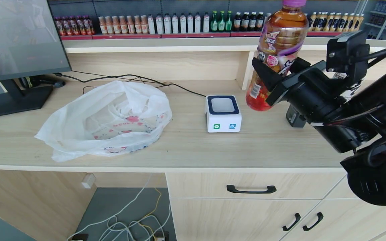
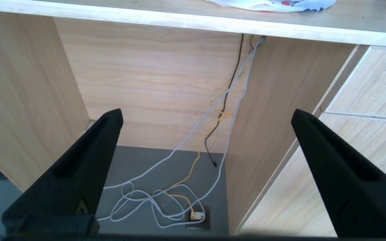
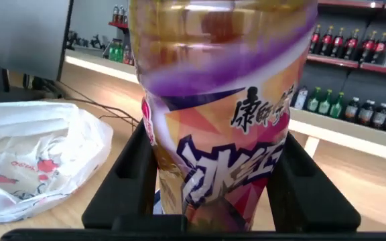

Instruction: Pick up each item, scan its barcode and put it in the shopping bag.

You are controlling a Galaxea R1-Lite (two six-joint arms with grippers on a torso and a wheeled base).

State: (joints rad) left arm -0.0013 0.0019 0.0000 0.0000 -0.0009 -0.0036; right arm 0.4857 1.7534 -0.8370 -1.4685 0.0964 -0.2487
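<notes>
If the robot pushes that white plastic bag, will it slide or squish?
Probably squish: the thin white plastic shopping bag lies crumpled and slumped on the wooden counter, so it looks floppy. It likely weighs little, so it may also skid.

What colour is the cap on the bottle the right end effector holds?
Purple. The cap on the bottle shows best in the head view.

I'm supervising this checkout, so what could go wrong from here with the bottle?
The right gripper clamps the drink bottle mid-body, tilted, so it might slip. The scanner sits between it and the shopping bag; a low carry could knock it. The bag lies slumped, so the bottle might roll out.
</notes>
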